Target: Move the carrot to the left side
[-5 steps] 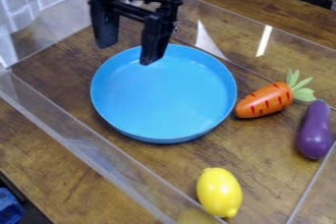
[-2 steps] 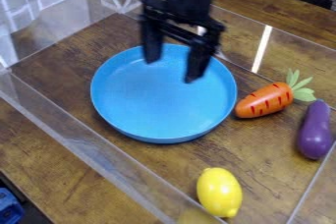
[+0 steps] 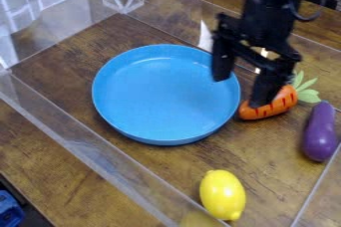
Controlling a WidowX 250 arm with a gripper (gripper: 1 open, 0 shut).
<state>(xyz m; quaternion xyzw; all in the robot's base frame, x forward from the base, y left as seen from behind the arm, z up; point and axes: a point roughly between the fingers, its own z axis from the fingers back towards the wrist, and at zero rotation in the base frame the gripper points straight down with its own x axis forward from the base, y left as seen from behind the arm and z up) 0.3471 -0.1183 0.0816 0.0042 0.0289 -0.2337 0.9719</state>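
Observation:
The small orange carrot (image 3: 270, 104) with a green leafy top lies on the wooden table just right of the blue plate (image 3: 163, 96). My black gripper (image 3: 248, 70) hangs over the carrot's left end and the plate's right rim, pointing down. Its two fingers stand wide apart with nothing between them. One finger hides part of the carrot. Whether a finger touches the carrot is unclear.
A purple eggplant (image 3: 318, 131) lies right of the carrot. A yellow lemon (image 3: 222, 193) sits near the front. Clear plastic walls (image 3: 80, 146) box in the table on all sides.
The gripper has travelled from above the plate's far left rim to the right and down, arriving over the carrot. Its fingers stayed open. The objects have not moved.

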